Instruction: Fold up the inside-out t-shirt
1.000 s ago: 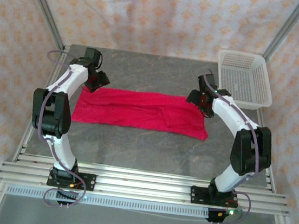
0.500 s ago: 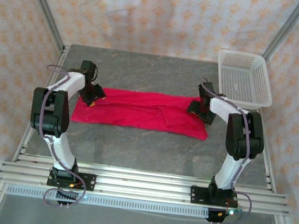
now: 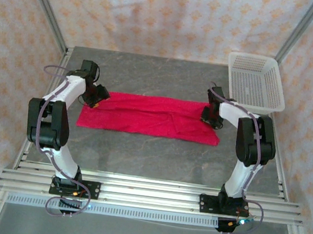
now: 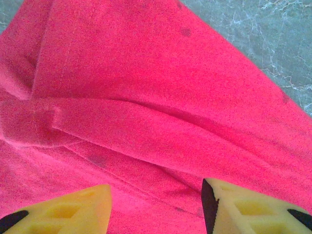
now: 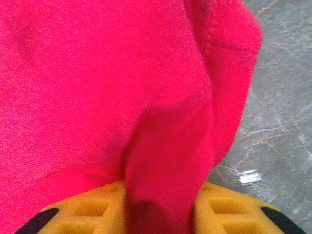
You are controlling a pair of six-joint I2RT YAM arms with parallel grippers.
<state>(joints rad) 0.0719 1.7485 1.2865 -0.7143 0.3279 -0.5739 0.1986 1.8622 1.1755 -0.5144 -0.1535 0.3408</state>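
T-shirt (image 3: 148, 115) lies as a long flat band across the table (image 3: 140, 155), lengthwise folding seemingly done; right gripper (image 5: 158, 209) pinches its right end, left gripper (image 4: 156, 204) gapes above the left end; crosswise folds not yet made

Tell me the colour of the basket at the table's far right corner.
The basket is white, with a mesh pattern; clearest in the top external view.

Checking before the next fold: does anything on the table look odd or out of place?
Nothing damaged or spilled. The red t-shirt lies flat; only a ridge of cloth bunches between the right arm's fingers.
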